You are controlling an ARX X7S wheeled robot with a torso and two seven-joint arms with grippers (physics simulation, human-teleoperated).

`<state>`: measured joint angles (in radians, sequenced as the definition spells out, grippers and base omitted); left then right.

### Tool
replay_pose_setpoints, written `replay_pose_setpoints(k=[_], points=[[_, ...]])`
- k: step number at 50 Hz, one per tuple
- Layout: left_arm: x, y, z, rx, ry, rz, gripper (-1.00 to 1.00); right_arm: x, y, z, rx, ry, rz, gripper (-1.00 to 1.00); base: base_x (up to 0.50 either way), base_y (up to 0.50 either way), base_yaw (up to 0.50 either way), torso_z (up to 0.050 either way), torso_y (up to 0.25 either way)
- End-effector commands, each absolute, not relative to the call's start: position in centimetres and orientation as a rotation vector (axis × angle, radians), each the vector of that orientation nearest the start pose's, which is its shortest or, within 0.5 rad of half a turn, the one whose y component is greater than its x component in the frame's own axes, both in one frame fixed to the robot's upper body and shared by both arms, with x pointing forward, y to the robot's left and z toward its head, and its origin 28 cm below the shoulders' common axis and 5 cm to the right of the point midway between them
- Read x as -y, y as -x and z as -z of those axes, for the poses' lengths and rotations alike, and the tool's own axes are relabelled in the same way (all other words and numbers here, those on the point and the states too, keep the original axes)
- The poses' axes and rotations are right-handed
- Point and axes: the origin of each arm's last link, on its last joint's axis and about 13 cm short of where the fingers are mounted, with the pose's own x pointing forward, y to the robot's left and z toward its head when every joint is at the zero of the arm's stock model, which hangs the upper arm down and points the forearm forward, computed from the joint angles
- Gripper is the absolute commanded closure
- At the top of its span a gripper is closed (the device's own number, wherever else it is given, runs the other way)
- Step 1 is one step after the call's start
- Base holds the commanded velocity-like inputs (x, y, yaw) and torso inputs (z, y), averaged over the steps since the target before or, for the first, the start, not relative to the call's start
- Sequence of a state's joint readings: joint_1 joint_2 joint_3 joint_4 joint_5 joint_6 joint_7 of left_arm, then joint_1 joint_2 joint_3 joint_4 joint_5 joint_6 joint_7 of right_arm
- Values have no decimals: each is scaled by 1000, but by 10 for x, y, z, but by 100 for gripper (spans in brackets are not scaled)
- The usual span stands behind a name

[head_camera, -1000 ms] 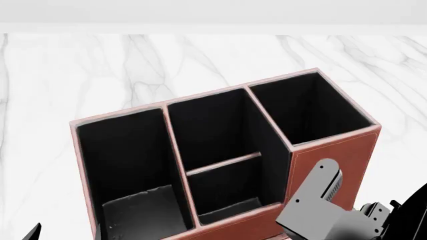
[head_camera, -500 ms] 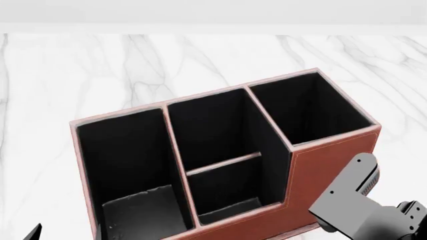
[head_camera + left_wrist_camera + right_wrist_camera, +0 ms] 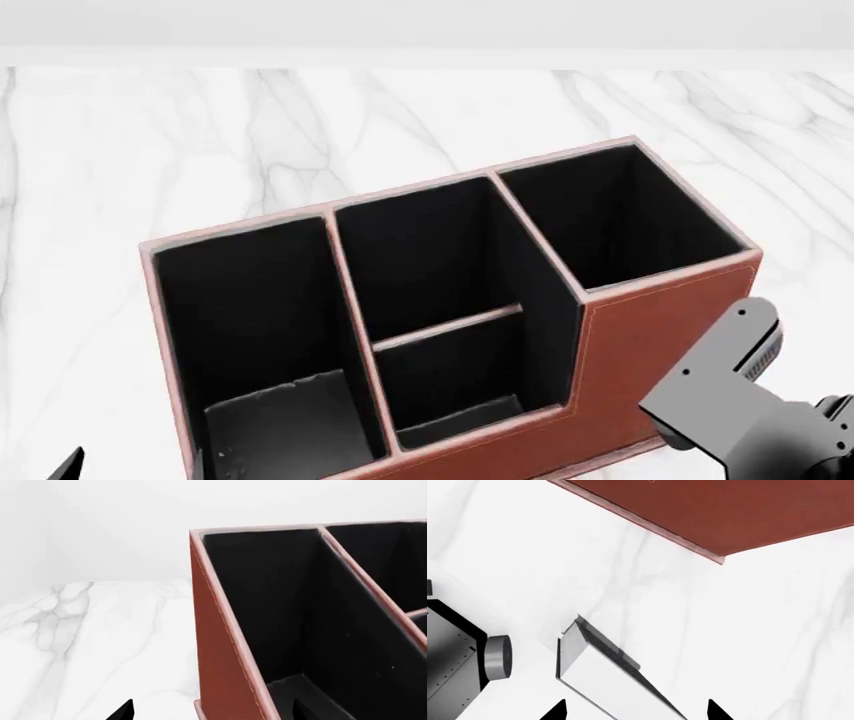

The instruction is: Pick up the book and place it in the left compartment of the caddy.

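The reddish-brown caddy (image 3: 641,330) stands on the white marble table, with its black-lined left compartment (image 3: 247,320) at the head view's left. The book (image 3: 602,672) lies on the table near the caddy's brown wall (image 3: 727,510). It shows only in the right wrist view, with white page edges and a thin black cover edge. My right gripper (image 3: 634,712) is open, its black tips either side of the book with gaps. My left gripper (image 3: 212,711) is open and holds nothing, its tips either side of the caddy's end wall (image 3: 223,655) beside the left compartment (image 3: 280,610).
My grey right arm link (image 3: 727,395) sits at the caddy's front right corner. A grey part (image 3: 454,655) of my right arm is near the book. The middle section has a low divider (image 3: 447,327). A white wall runs along the table's far edge.
My right arm has moved to the right and down, from in front of the caddy's right end to beyond its front right corner. The caddy has not moved.
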<state>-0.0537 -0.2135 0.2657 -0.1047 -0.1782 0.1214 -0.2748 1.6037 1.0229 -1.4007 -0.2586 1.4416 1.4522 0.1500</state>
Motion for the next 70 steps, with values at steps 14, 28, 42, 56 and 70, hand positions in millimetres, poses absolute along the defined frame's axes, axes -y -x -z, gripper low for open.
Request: replay_pose_setpoints(k=[14, 28, 42, 56, 70], points=[[-209, -216, -5, 28, -38, -35, -100, 209, -243, -219, -1123, 684, -484, -100, 0, 0, 0, 0, 0], [-209, -215, -6, 31, -37, -33, -100, 210, -249, -208, -1145, 676, -484, -100, 0, 0, 0, 0, 0], [-209, -214, -7, 34, -36, -30, -100, 213, -255, -190, -1170, 653, -499, -100, 0, 0, 0, 0, 0], [-208, -213, -6, 36, -39, -26, -100, 210, -257, -172, -1172, 670, -544, 100, 0, 0, 0, 0, 0], [-208, -212, -6, 36, -41, -24, -100, 210, -258, -167, -1177, 654, -556, 100, 0, 0, 1, 0, 0]])
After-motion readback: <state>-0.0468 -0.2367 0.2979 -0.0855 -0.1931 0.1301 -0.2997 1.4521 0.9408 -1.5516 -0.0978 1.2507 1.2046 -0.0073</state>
